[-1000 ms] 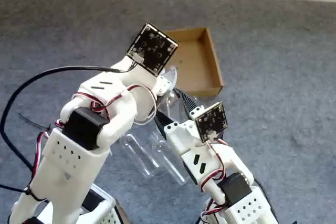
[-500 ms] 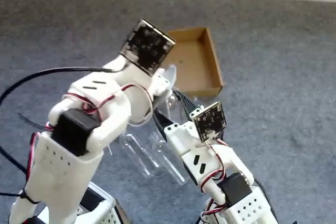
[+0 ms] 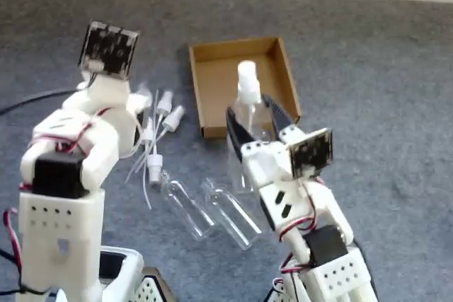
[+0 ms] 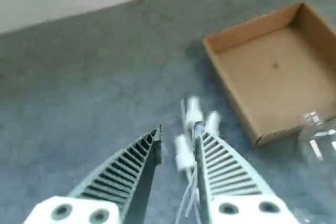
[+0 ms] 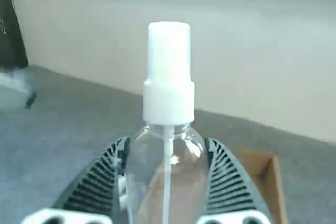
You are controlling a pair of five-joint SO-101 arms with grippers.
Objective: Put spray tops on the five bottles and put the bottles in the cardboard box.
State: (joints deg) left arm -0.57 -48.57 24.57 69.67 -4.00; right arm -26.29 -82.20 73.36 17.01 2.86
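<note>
Vertically, the right gripper (image 5: 167,144) holds the bottle (image 5: 167,190), spray top (image 5: 169,77) up.

Held bottle (image 5: 167,171): btm cut off at frame edge in right wrist view; in high view lower part hidden behind right gripper (image 3: 248,106). Spray tops (image 4: 193,111) blurred in left wrist view, count unclear. Cardboard box (image 5: 263,178) in right wrist view: partly behind right gripper, rest cropped.

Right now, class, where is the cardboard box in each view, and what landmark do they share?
High view: cardboard box open, behind the right gripper's capped bottle.
Left wrist view: box beyond the loose spray tops.
Right wrist view: box corner behind the bottle.
Shared landmark: that bottle, blurred in the left wrist view.
</note>
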